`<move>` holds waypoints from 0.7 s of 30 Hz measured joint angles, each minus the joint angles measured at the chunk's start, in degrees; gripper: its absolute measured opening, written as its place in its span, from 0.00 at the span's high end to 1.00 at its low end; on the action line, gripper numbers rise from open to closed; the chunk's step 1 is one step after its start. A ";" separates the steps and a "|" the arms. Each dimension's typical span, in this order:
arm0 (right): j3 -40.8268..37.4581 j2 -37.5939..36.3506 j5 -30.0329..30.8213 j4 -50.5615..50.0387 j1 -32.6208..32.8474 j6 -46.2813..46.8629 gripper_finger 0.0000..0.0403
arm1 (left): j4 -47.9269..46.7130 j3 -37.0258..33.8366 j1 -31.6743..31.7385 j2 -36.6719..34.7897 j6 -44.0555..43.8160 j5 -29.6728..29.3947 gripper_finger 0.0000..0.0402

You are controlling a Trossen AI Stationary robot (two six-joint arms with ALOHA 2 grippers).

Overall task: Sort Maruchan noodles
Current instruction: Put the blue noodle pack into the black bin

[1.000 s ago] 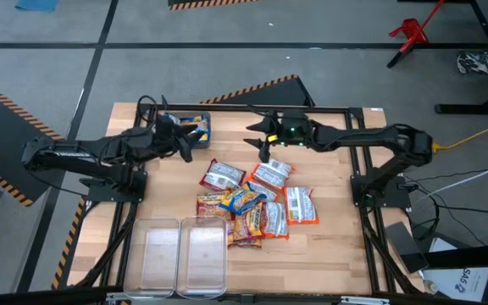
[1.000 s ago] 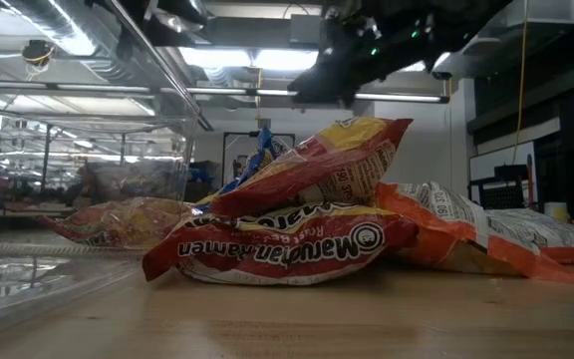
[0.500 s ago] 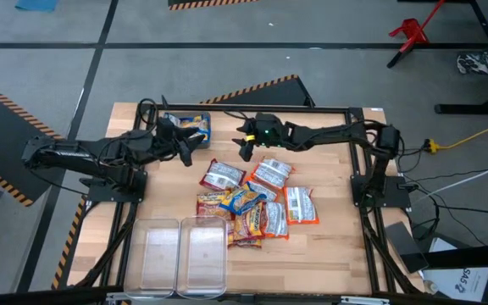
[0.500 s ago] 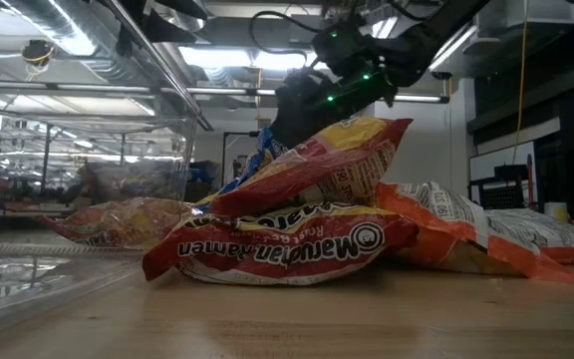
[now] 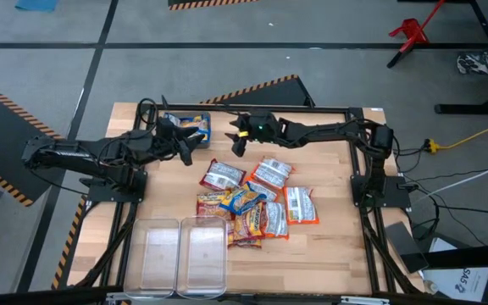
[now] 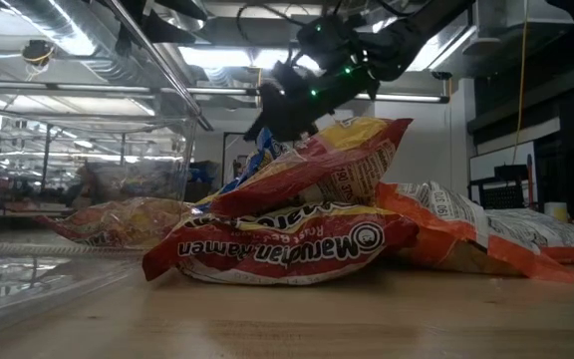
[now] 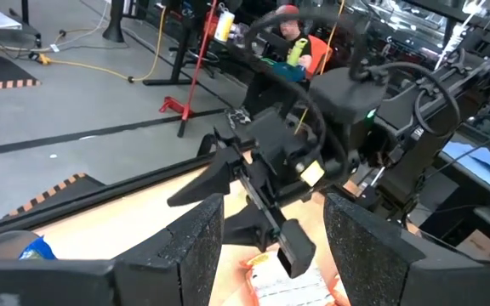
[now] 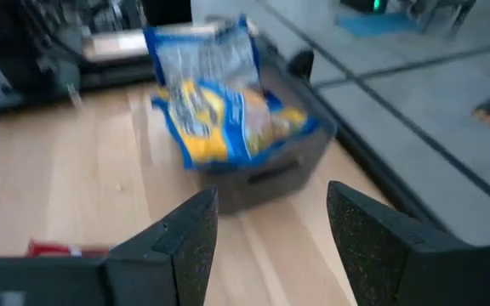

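Blurred blue-and-yellow packet (image 8: 219, 106); lower noodle packets (image 5: 248, 227) half buried.

Red-and-yellow noodle packet (image 6: 277, 244), front of the pile in the low view: brand wording "Maruchan Ramen", white letters on a red band, printed upside down, with a round face logo at one end of the wording. A smaller line beneath it is too small to read.

Print on the other packets in all views: not legible.
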 joint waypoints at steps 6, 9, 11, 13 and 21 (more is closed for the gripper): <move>1.03 -0.57 -4.94 -5.38 0.66 -1.10 0.49 | -0.36 -0.02 -0.19 0.73 -0.20 3.95 0.51; 1.00 -2.29 -10.48 -10.97 0.72 -1.26 0.49 | -0.58 -0.04 -0.76 1.50 0.71 8.90 0.51; 1.08 -3.39 -13.61 -15.02 0.72 -1.06 0.49 | -2.21 -0.04 -1.35 2.17 0.34 11.35 0.51; 1.09 -3.82 -14.85 -20.61 0.74 -1.05 0.49 | -4.39 -0.04 -2.03 3.18 -2.29 12.28 0.51; 1.02 -4.02 -29.69 -32.19 2.96 -3.66 0.49 | -6.09 -0.07 -6.17 7.19 -6.47 11.55 0.51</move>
